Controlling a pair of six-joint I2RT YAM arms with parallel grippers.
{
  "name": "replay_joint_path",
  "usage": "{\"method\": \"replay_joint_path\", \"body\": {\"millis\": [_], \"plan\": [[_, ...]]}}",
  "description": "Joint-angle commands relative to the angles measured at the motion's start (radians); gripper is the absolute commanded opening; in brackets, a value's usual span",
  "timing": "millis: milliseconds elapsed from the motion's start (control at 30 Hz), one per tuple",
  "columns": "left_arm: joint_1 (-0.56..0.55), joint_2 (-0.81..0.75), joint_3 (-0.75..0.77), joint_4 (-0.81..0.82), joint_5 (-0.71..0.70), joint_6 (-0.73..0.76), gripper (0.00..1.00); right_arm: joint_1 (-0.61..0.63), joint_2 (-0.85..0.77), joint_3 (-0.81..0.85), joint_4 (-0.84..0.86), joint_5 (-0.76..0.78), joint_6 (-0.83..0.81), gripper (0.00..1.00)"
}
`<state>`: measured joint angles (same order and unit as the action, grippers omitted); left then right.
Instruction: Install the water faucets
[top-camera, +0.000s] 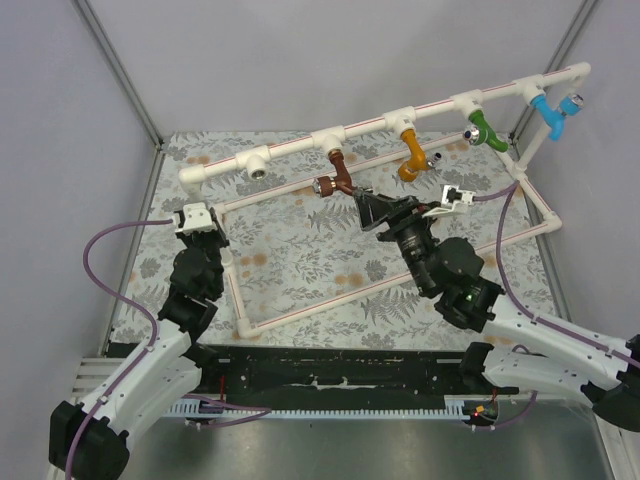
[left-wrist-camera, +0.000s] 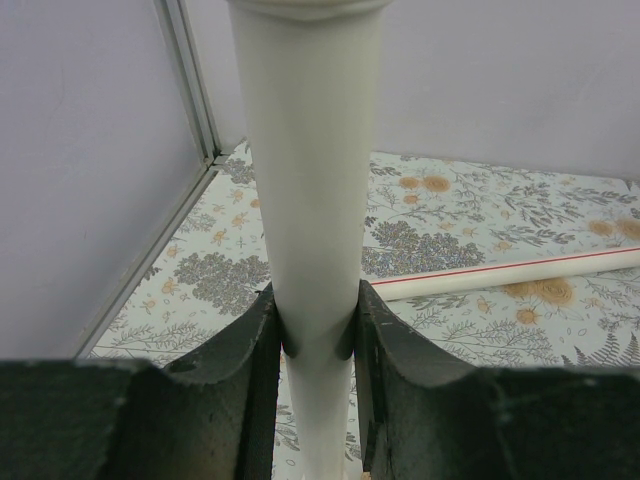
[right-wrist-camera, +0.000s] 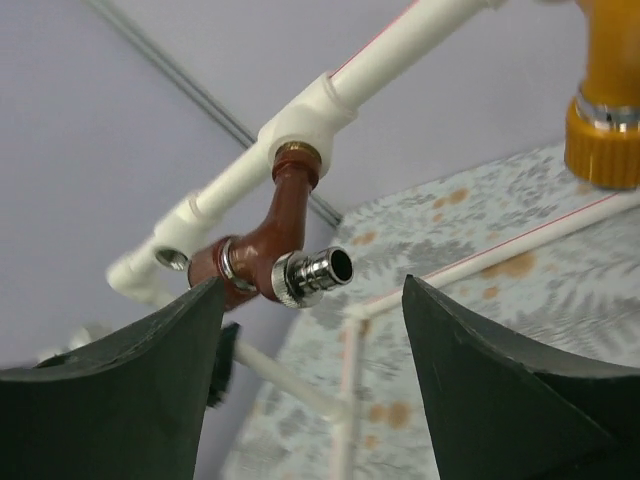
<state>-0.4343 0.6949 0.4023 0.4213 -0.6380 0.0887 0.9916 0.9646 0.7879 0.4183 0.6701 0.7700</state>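
The dark reddish-brown faucet (top-camera: 335, 180) hangs from a tee of the white top pipe (top-camera: 380, 125), and the orange-yellow faucet (top-camera: 411, 155) hangs from the tee to its right. My right gripper (top-camera: 368, 207) is open and empty just right of and below the brown faucet. In the right wrist view the brown faucet (right-wrist-camera: 275, 225) sits in its tee, its silvery end (right-wrist-camera: 315, 272) just above the gap of my right gripper (right-wrist-camera: 313, 315). The orange-yellow faucet (right-wrist-camera: 605, 120) is at the top right. My left gripper (top-camera: 205, 228) is shut on the frame's left white pipe (left-wrist-camera: 310, 180).
A green tap (top-camera: 483, 130) and a light blue tap (top-camera: 552, 112) hang from the top pipe further right. An open tee fitting (top-camera: 258, 170) sits left of the brown faucet. The pipe frame's lower rails (top-camera: 330, 295) lie on the patterned mat. Walls enclose the back and both sides.
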Motion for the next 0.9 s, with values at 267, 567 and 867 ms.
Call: {"method": "replay_joint_path", "body": {"millis": [267,567,867], "plan": [[-0.014,0.006,-0.003,-0.001,0.038,0.032,0.02,0.022,-0.061,0.158,-0.317,-0.380,-1.441,0.78],[-0.015,0.012,-0.003,0.000,0.041,0.031,0.02,0.044,0.072,0.200,-0.170,-0.357,-1.943,0.78],[-0.017,0.009,-0.003,-0.001,0.038,0.033,0.02,0.030,0.298,0.281,0.042,-0.270,-2.166,0.70]]}}
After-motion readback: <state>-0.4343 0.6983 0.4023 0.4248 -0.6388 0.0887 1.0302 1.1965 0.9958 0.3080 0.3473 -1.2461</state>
